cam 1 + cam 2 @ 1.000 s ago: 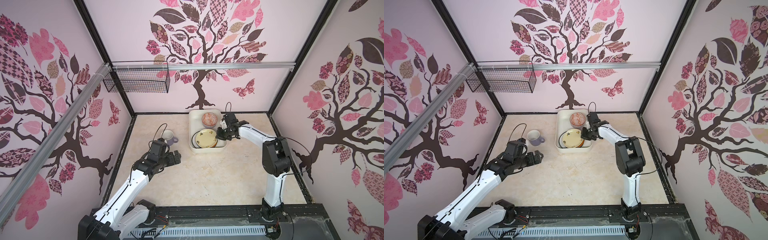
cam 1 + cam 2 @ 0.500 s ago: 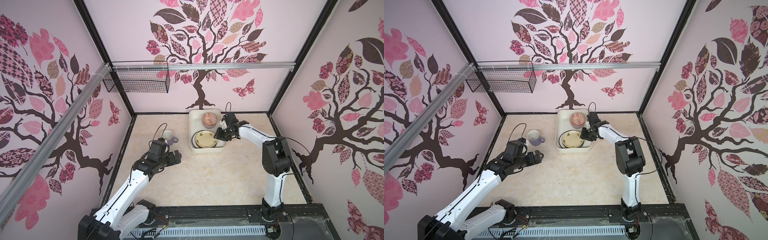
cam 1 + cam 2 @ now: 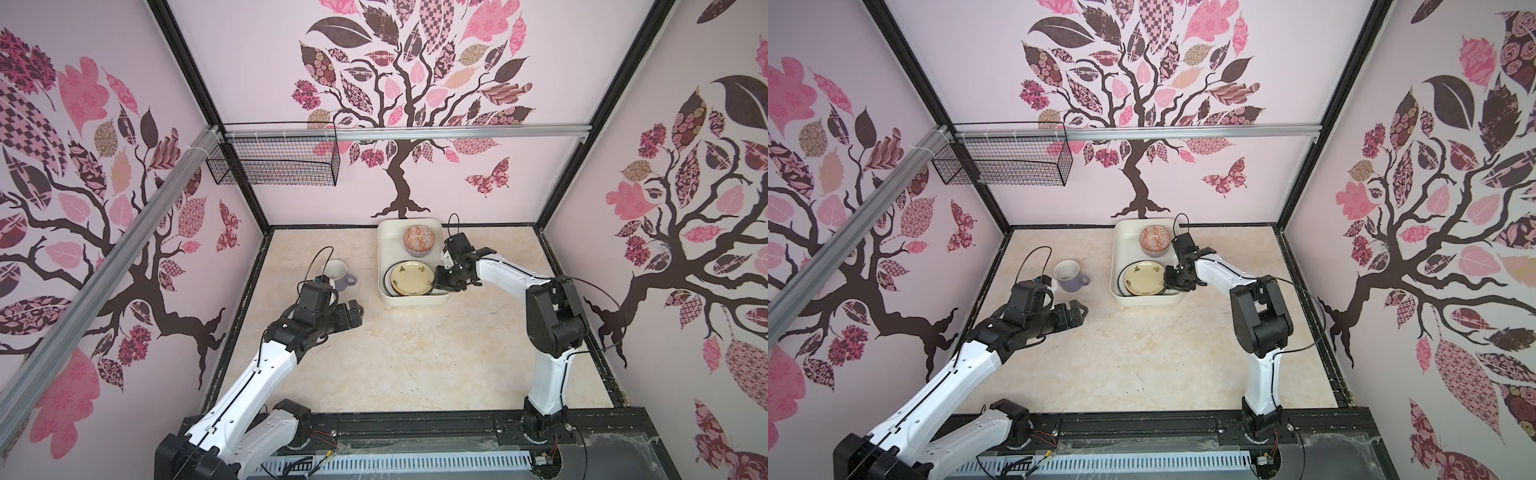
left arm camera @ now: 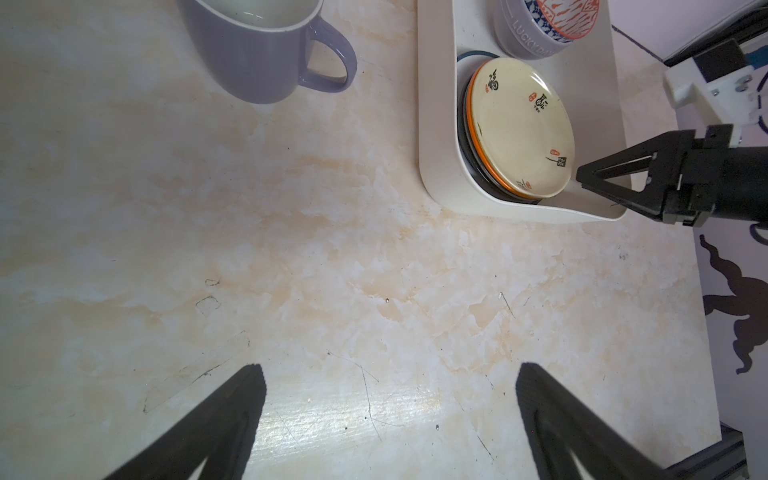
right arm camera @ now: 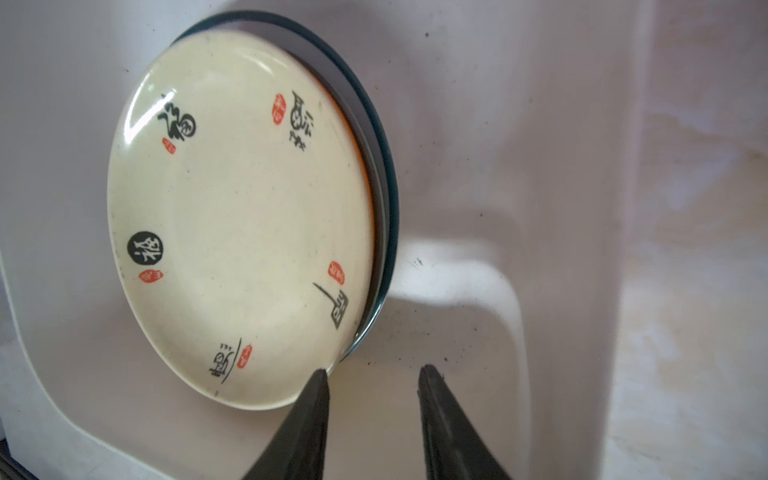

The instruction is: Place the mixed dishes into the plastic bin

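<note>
Cream plate sits in the bin, so right gripper, half open and empty, should lift straight out. Left gripper is wide open, empty; mug waits at bin's 9 o'clock.

Stacked plates — mostly under cream plate

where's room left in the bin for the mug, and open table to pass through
In the plastic bin, the far-left corner strip between its wall and the orange-patterned bowl, and the strip right of the plate stack, are bare, and narrow. The near half is crowded: plate stack with the right gripper at its edge. Bare table: between lavender mug, bin and left gripper.
</note>
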